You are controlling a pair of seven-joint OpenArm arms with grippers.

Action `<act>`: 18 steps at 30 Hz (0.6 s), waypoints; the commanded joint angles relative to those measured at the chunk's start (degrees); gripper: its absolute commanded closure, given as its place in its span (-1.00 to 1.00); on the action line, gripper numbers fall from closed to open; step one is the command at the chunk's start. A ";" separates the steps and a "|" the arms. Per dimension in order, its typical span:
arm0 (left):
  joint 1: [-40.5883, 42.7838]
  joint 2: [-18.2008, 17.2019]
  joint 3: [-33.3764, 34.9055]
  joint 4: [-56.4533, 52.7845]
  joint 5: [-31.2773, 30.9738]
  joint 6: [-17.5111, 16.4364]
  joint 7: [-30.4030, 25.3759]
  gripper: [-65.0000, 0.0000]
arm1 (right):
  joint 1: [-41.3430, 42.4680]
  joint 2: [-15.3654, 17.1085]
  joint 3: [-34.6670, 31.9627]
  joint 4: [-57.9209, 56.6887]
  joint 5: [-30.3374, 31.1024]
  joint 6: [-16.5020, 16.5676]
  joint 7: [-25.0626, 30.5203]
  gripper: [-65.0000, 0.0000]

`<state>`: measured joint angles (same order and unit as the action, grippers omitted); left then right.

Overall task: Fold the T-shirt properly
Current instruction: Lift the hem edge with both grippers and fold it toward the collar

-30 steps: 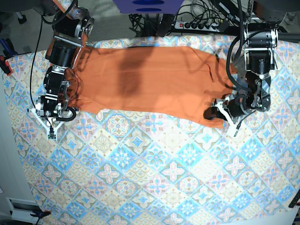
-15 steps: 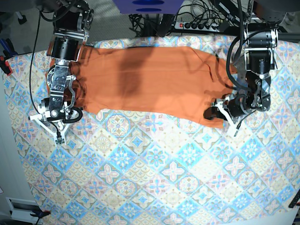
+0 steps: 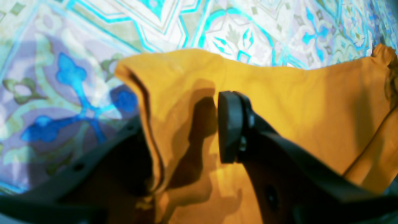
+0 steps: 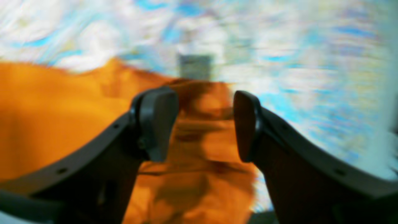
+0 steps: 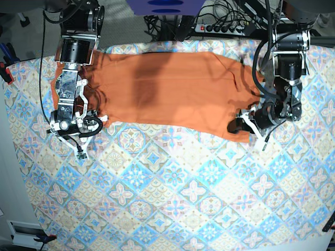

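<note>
The orange T-shirt [image 5: 172, 89] lies spread lengthwise across the far part of the table. In the base view my right gripper [image 5: 73, 130] hangs over the shirt's left end. The blurred right wrist view shows my right gripper [image 4: 205, 124] open, with the T-shirt [image 4: 46, 109] below and nothing pinched. My left gripper [image 5: 245, 124] is at the shirt's near right corner. In the left wrist view a raised fold of the T-shirt [image 3: 279, 93] drapes over one finger, and the other pad [image 3: 230, 124] stands just off it. My left gripper [image 3: 183, 124] is partly open.
A blue, pink and cream tile-patterned cloth [image 5: 183, 198] covers the whole table. A power strip [image 5: 225, 27] and cables lie behind the far edge. The table's left edge [image 5: 13, 157] runs close to my right arm.
My right gripper has opened and let go of the shirt's left end, rising a little and shifting toward the shirt's middle. The left arm and its corner of the shirt have stayed put.
</note>
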<state>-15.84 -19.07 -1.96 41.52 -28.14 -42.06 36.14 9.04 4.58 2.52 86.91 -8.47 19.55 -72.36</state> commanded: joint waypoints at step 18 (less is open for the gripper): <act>0.41 -0.67 -0.02 -0.24 6.12 2.06 3.55 0.32 | 2.43 1.36 -3.80 -9.07 -0.19 2.38 6.20 0.03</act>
<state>-15.73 -19.05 -2.11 41.54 -26.81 -42.35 35.46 10.28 5.78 -1.17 77.01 -8.69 21.89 -66.67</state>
